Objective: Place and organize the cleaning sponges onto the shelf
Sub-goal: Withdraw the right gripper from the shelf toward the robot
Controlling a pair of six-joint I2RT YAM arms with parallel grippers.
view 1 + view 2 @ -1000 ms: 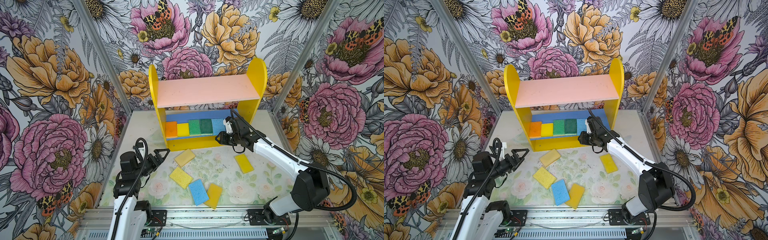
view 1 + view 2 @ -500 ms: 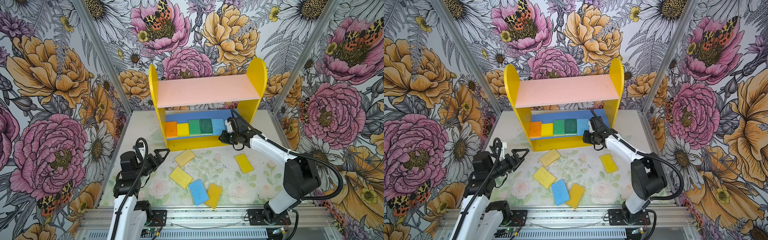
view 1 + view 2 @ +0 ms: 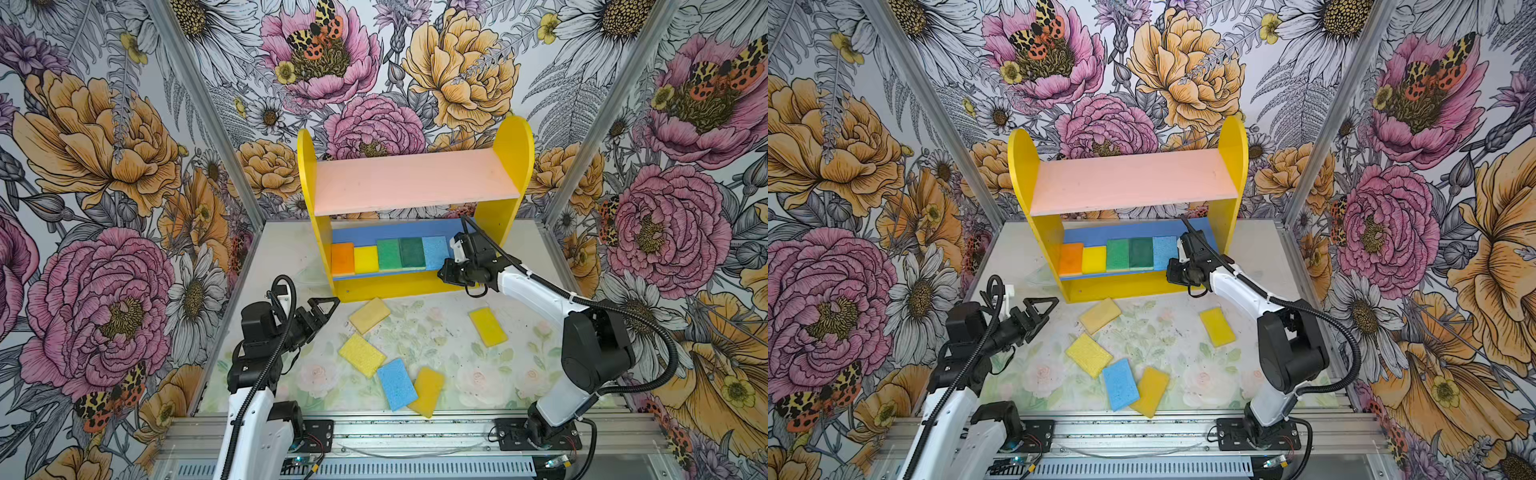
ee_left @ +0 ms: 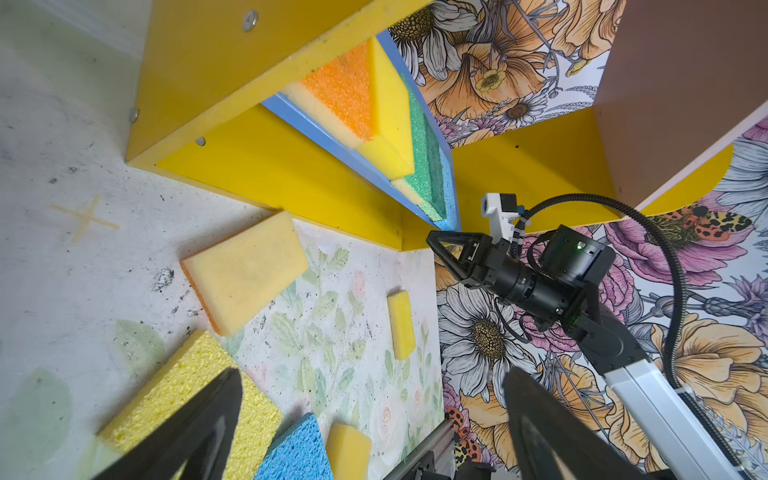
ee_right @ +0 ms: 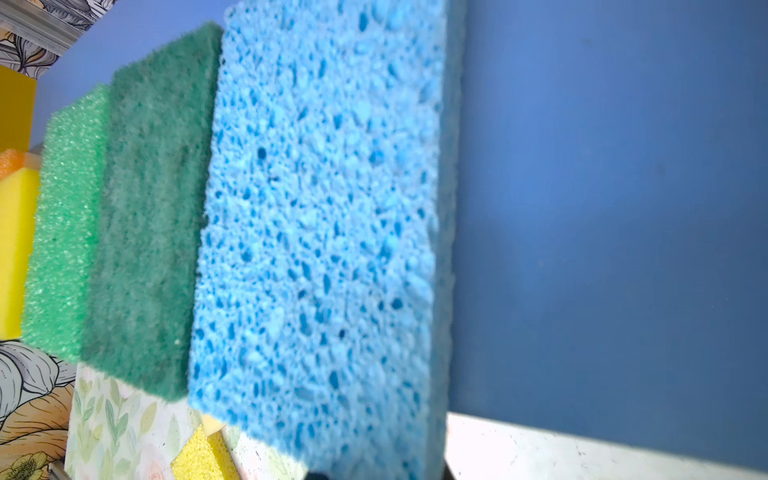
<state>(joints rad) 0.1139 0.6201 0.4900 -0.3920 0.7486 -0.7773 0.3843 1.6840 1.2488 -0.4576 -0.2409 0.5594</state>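
Robot: Since a second ago my right elbow [image 3: 594,345] has swung in toward the middle, and my left arm [image 3: 249,399] has not stirred.

Operator: Go across, left to right.

Robot: My left end effector [image 3: 326,307] hovers over the counter [image 3: 436,345] near the shelf [image 3: 307,166], at its left foot, with its fingers spread wide apart. On the blue lower board [image 3: 395,232] five lie side by side: orange sponge [image 3: 343,258], yellow sponge [image 3: 365,259], light green sponge [image 3: 388,254], dark green sponge [image 3: 412,252], light blue sponge [image 3: 435,251]. Loose on the counter are a pale yellow sponge [image 3: 370,315] just before the shelf and a bright yellow sponge [image 3: 362,355] nearer. A blue sponge [image 3: 397,384] touches an amber sponge [image 3: 427,390] at the near edge. A lone yellow sponge [image 3: 488,326] lies off to the right.

Operator: And the right side?

Robot: My right end effector [image 3: 442,274] sits at the near right corner of the light blue sponge, at the board's front edge. I cannot tell whether it is clamped on that sponge.
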